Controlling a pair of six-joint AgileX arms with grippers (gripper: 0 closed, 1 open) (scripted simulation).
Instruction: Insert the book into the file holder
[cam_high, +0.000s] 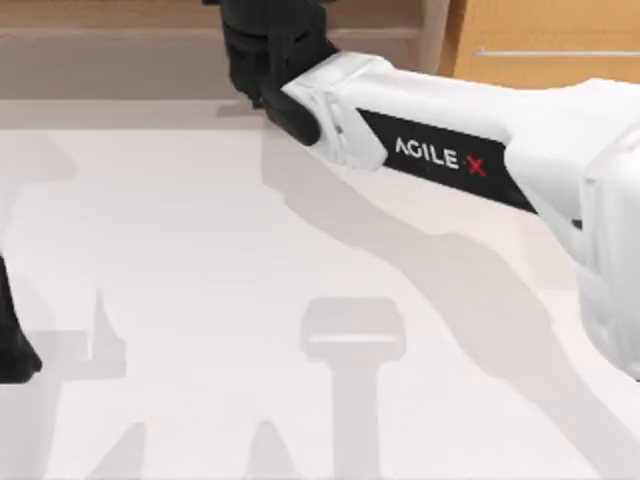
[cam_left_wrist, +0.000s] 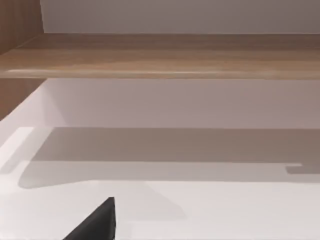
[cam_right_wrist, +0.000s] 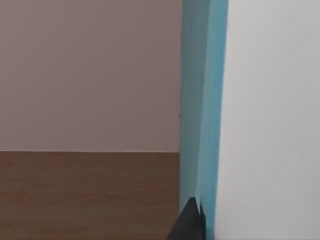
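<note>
One arm works: the right gripper (cam_high: 262, 95) sits at the upper centre of the top view, far across the table (cam_high: 200, 260).
Right wrist view: a fingertip presses the book (cam_right_wrist: 202, 110), apparently clamped edge-on for slotting; the left gripper (cam_high: 12, 345) idles at the left edge.

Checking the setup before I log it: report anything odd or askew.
Nothing looks damaged or spilled. The right arm reaches across to the table's far edge, and the right wrist view shows the book edge-on beside a dark finger. The left arm sits at the left edge.
</note>
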